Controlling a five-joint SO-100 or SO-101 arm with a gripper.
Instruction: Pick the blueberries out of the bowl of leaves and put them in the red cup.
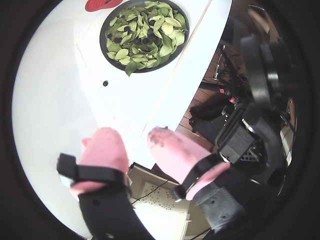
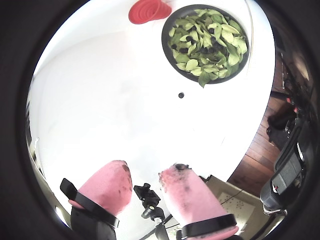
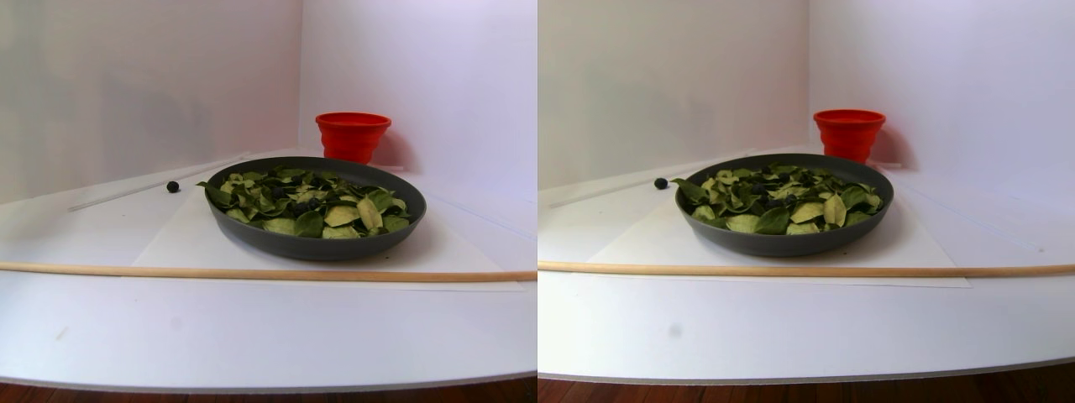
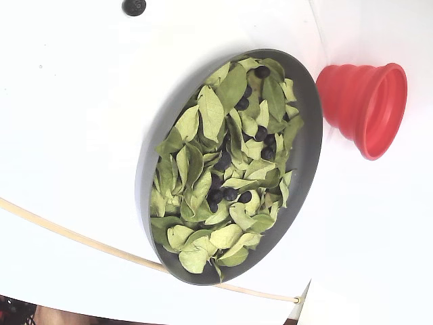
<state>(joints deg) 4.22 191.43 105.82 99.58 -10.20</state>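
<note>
The tool (image 2: 150, 175) hung open and empty, well back from the bowl (image 4: 308, 128). Blueberries (image 4: 230, 194) lay half-buried among leaves (image 4: 210, 112) there; the cup (image 4: 365, 108) stood just beside it. The soft pads (image 1: 172, 150) might have pinched leaves along, or squashed a berry.

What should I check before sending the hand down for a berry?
1. Hand open and empty: ok, the pink fingers stand apart with nothing between them.
2. Hand clear of the bowl: ok, it is well back from it.
3. Blueberries reachable: ok, several show among the leaves.
4. Red cup upright, beside the bowl: ok.
5. Cup empty: cannot tell.
6. Stray dark ball on the table: not ok, outside the bowl; berry or not, cannot tell.
</note>
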